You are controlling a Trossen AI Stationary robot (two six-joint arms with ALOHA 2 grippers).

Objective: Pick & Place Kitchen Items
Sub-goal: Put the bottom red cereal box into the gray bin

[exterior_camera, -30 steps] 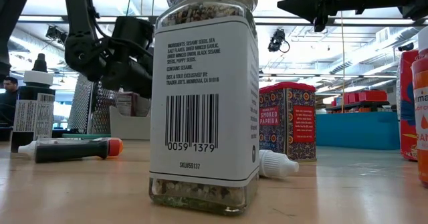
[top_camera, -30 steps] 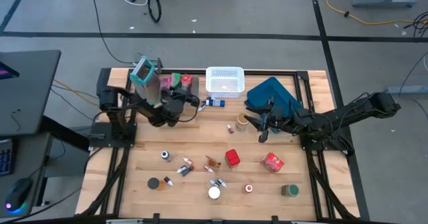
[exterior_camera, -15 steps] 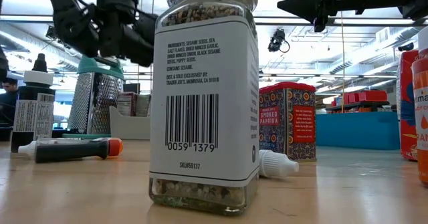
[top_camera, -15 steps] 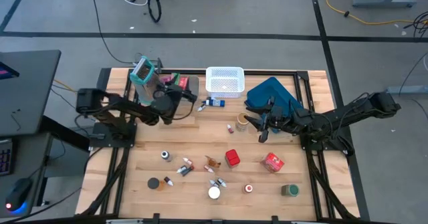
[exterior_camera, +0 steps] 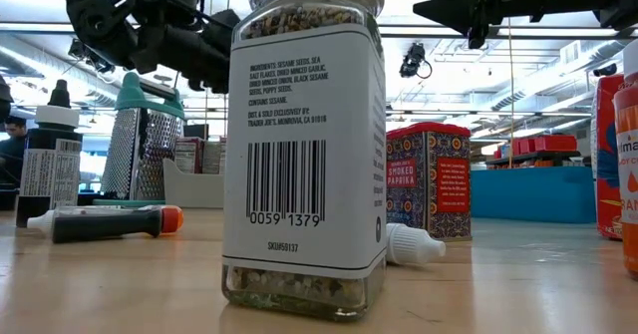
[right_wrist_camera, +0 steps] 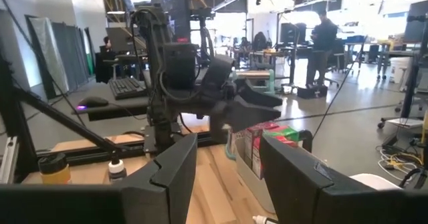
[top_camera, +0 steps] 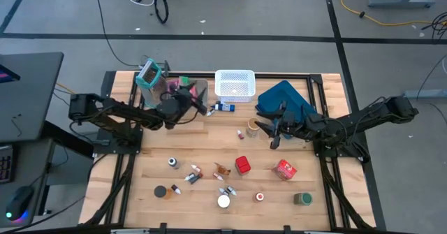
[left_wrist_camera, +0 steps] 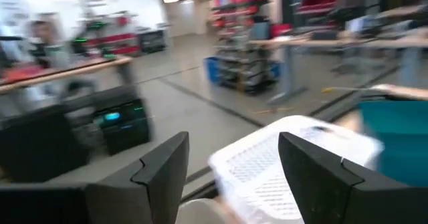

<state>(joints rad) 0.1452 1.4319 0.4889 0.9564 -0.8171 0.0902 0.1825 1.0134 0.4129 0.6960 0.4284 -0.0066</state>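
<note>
- Left gripper [top_camera: 200, 103] is raised over the table's far left, by the clear bin [top_camera: 186, 89] of cartons; jaws are seen apart, nothing between them.
- Right gripper [top_camera: 269, 130] is held above the table near the blue tray [top_camera: 286, 98]; jaws parted, empty.
- Kitchen items lie scattered on the table's near half: red can [top_camera: 242, 165], red carton [top_camera: 284, 170], green-lidded jar [top_camera: 302, 199], spice jar [exterior_camera: 304, 145].

Left gripper [top_camera: 202, 109] now higher, bin-side.
</note>
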